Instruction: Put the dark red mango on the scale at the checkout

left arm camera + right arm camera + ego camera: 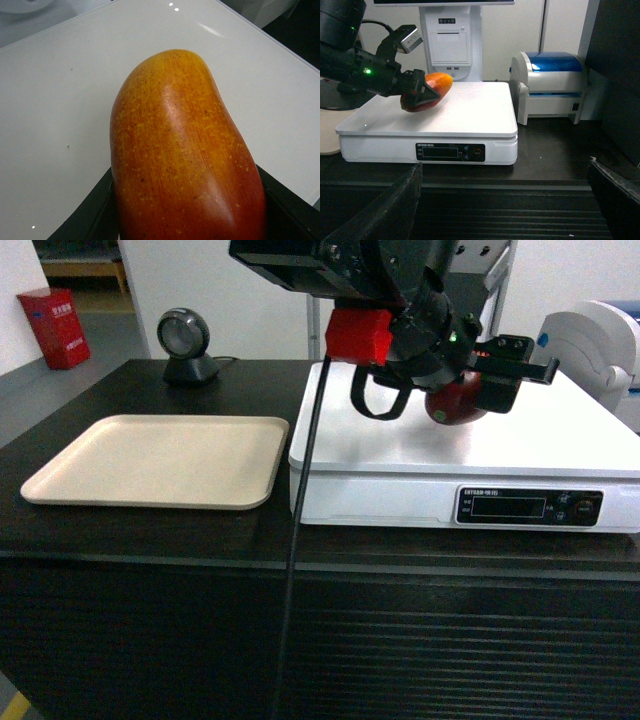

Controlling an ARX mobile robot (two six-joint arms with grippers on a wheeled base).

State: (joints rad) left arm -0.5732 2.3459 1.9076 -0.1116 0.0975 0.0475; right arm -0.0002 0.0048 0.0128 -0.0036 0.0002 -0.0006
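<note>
Above the flat white platform of the large white boxy scale (470, 455), toward its far edge, the left gripper (422, 92) is clenched on the glossy dark red mango (185, 155), whose skin shades to orange-yellow at the end pointing away from the wrist. Black fingers (92, 212) press against both sides of the fruit in the left wrist view, and the platform lies just beneath it; whether the fruit touches the surface cannot be told. On the scale's front edge sits a black display panel with buttons (530, 506). This scale stands on the right part of the long dark brown-black checkout counter (300, 630) with its horizontally ribbed front. Left of the scale, just beside it, lies a flat beige tray (160, 460). Past the tray, near the counter's far edge, stands a round black scanner (186, 345). Beside the scale's right edge sits a white and blue printer (552, 87). The right gripper (505, 205) hangs low before the counter front, its dark fingers spread wide, grasping nothing.
</note>
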